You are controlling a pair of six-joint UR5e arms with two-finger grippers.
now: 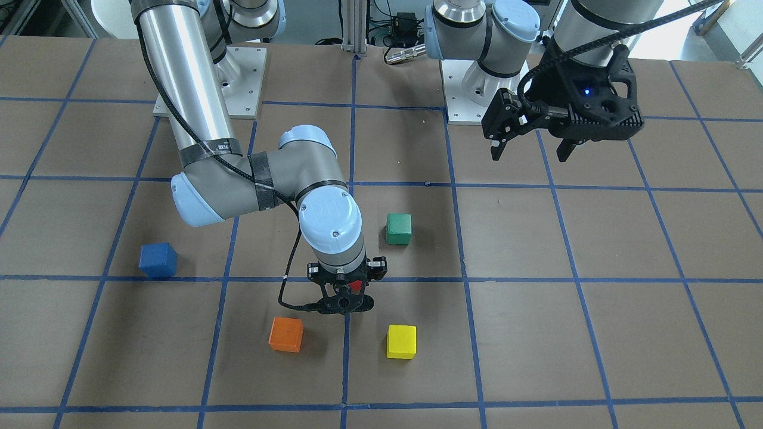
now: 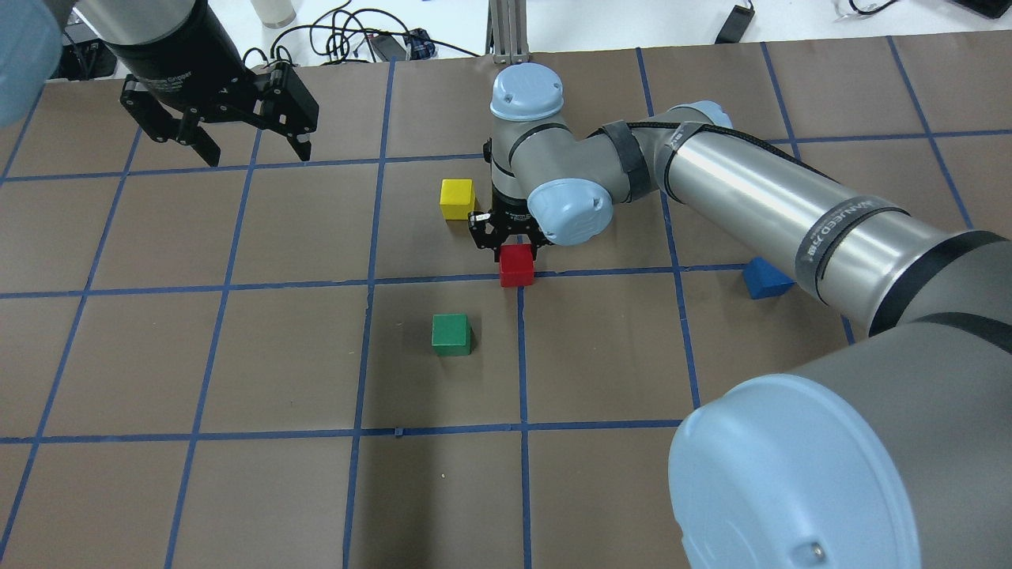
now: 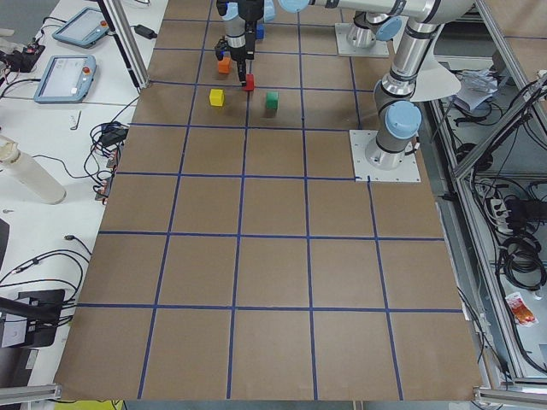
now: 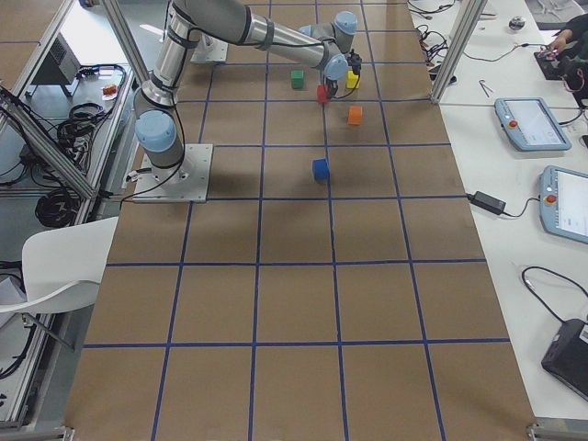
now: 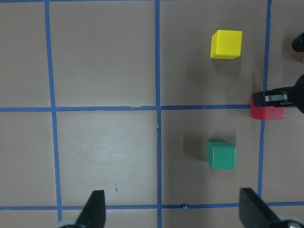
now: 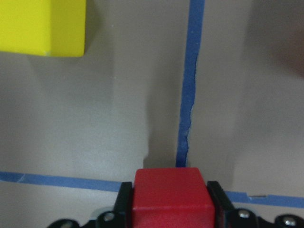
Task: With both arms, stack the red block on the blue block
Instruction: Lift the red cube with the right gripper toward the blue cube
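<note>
**At the middle of the desk (image 2: 237,356): red block (image 2: 517,269) gripped**

The right arm (image 2: 759,197) stretched there, the right gripper (image 2: 515,251) with its fingers clenched on that block. The left gripper (image 2: 258,156) hung aside, fingers released. The blue block (image 1: 158,260) sat well apart.

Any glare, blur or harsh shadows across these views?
Overhead exterior: glare streak on the right arm, red block not washed out. Right wrist: the block looks slightly soft, faint shadow beyond it. Left wrist: sharp, soft shadows beside the green block and yellow block.
</note>
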